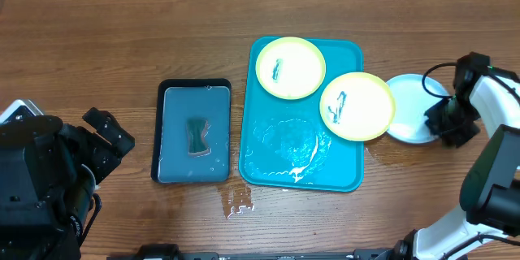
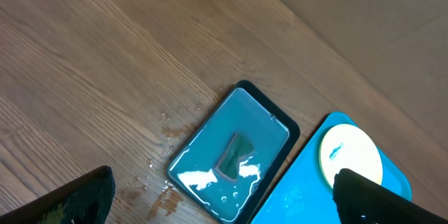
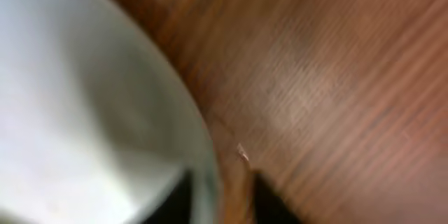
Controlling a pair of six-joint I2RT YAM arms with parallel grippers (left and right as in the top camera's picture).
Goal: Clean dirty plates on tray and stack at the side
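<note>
Left gripper (image 1: 107, 130), near left, is spread. The black-edged tray (image 1: 156, 130) holds water and a dark sponge (image 1: 197, 135). The teal tray (image 1: 264, 97) holds a puddle (image 1: 284, 142) near, with two smeared lime-rimmed plates (image 1: 290, 67) farther. At right, the third plate (image 1: 406, 101) lies on the table (image 1: 97, 41); I cannot tell the right gripper (image 1: 452, 126) grip.

Wood, wet plastic, gloss.
I see the worktop (image 1: 122, 41) as brown wood, matt, with streaky grain. The teal tray (image 1: 249, 114) looks like smooth glossy plastic, glinting with water. The lime-rimmed plates (image 1: 290, 67) and the white plate (image 1: 409, 112) shine smooth. The black-edged tray (image 1: 195, 84) carries a glossy wet film.
</note>
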